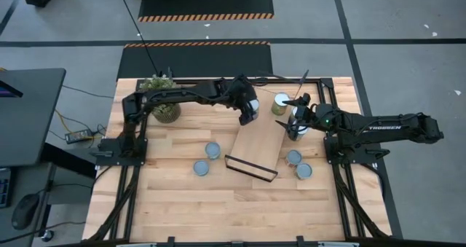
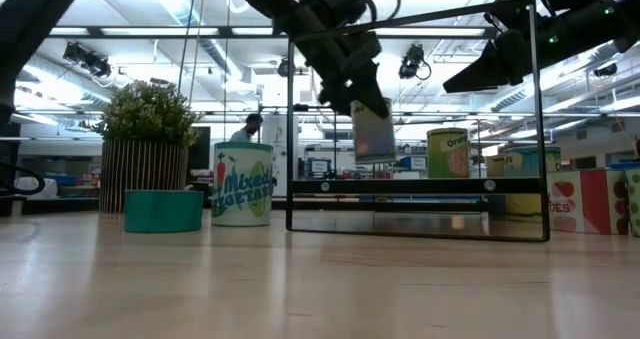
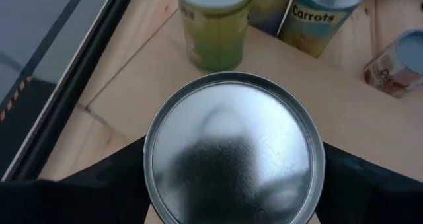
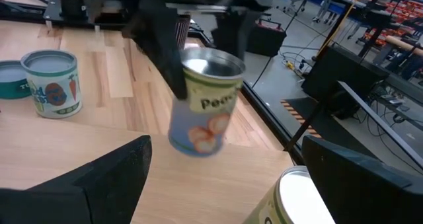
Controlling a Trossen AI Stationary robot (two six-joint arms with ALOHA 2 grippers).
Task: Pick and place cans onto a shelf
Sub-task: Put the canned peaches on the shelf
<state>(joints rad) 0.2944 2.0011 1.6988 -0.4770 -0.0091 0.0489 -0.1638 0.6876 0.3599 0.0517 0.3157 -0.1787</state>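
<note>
Held upright in the left gripper (image 1: 250, 110), peach can (image 4: 203, 102) directly above the shelf (image 1: 258, 146) far end; right gripper (image 1: 297, 124) empty, spread wide, just beside.

Wooden table (image 1: 218, 203) bears shelf (image 1: 258, 146), cans (image 1: 212, 151), plant (image 1: 164, 110).

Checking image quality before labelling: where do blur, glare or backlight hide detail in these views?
Right wrist view: the peach-labelled silver can held by the left gripper is motion-smeared. Left wrist view: its shiny lid shows a dark reflection, cans behind are soft. Low view: bright ceiling lights silhouette the arms.
</note>
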